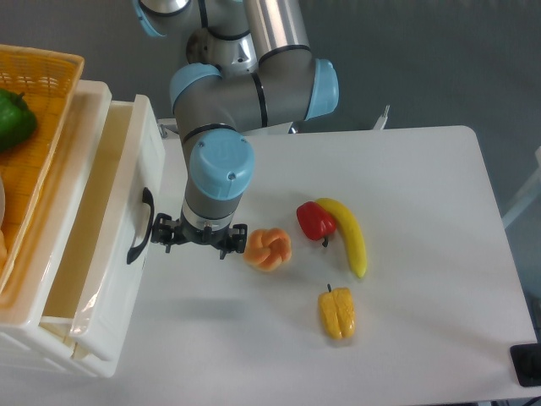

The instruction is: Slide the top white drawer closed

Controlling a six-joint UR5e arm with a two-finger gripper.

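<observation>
Top white drawer [127, 254]: it is seen at the left side of the picture, pulled partly out of the white cabinet [51, 359]; a narrow strip of its inside is visible, and its front panel faces toward 3 o'clock.
Black handle [140, 226]: it is fixed on the front panel, curved, and it stands out toward the tool.
Tool [199, 240]: it is placed just beside the handle, at 3 o'clock from it; whether the drawer front is touched cannot be told. The fingers are seen below the wrist, and they are wide open. Nothing is seen held in it.
Arm [220, 169]: a grey arm with light blue joint caps is seen coming from 12 o'clock down over the tabletop.
Wicker basket [38, 101]: an orange-yellow basket is set on top of the cabinet, at 10 o'clock from the tool; a green pepper [15, 118] is lying in it.
Tabletop [423, 279]: it is white, and four items are lying on it.
Orange item [268, 249]: a round, lobed piece is found just beside the tool, at 3 o'clock from it.
Red pepper [315, 220]: it is touching the banana [350, 237], which lies at its 3 o'clock side.
Yellow pepper [336, 312]: it is lying at 6 o'clock from the red pepper, apart from it.
</observation>
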